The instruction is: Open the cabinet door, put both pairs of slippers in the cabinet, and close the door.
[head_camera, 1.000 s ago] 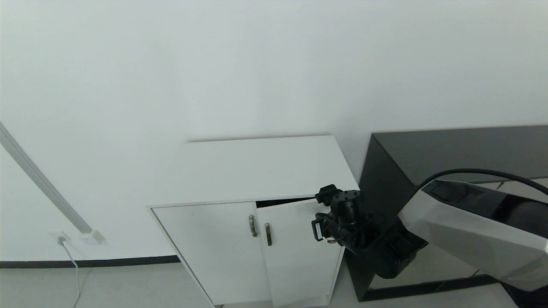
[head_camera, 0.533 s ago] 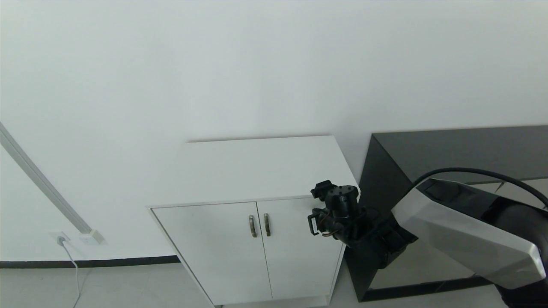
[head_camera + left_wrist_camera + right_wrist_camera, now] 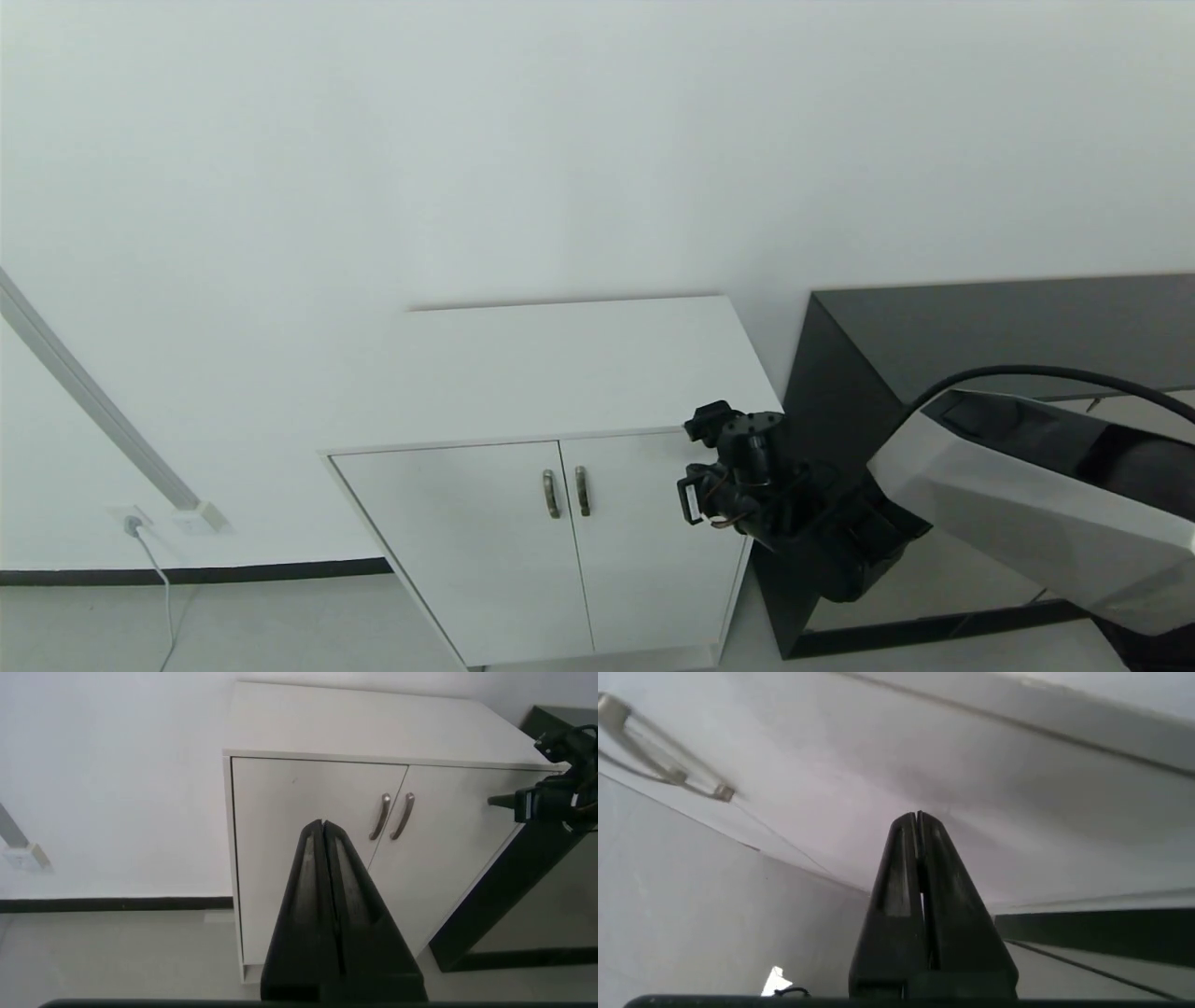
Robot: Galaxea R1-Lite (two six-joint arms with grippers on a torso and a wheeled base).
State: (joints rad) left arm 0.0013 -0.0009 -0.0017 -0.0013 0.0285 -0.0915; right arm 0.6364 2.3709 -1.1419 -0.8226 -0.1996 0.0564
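The white cabinet stands against the wall, with a black surface just beside it on the robot's right. A second ago the right door stood ajar, with a dark gap along its top edge. Now it sits flush beside the left door, so both are shut. The right hand is at the upper outer corner of that door, its fingers pressed together and holding nothing. It pushed in with the door and has since eased back a little. The left hand is held well back from the cabinet, facing its front, also narrowed to nothing and empty. The two handles meet side by side at the middle seam. With the door closed, the last step looks done, provided both pairs of slippers are inside.
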